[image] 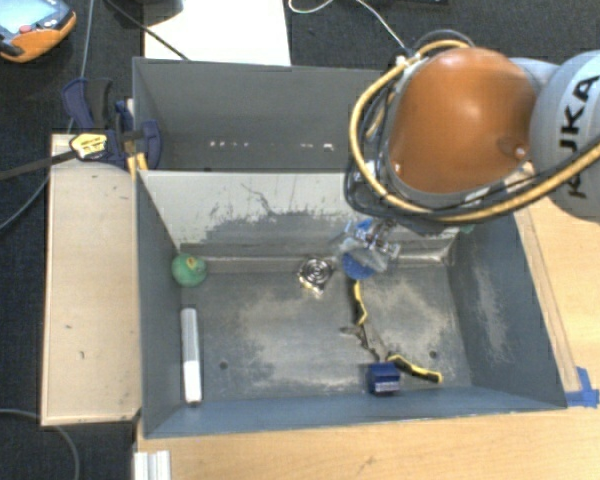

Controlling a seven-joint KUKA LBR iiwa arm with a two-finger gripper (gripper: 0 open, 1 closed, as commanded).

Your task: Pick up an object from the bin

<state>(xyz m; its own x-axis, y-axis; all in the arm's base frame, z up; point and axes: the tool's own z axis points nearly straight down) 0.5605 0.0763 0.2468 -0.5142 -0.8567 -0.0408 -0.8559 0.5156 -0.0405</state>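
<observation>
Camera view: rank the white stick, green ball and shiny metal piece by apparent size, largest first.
1. White stick, clearly largest.
2. Green ball and shiny metal piece: about alike, not rankable.

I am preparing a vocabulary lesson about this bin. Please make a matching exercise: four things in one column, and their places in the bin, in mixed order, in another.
Things:
1. green ball
2. white stick
3. metal piece
4. blue block

Places:
A. lowest in the picture, right of centre
B. middle, just left of the end effector
C. left side, upper
D. left side, lower

Pairs: 1-C; 2-D; 3-B; 4-A
</observation>
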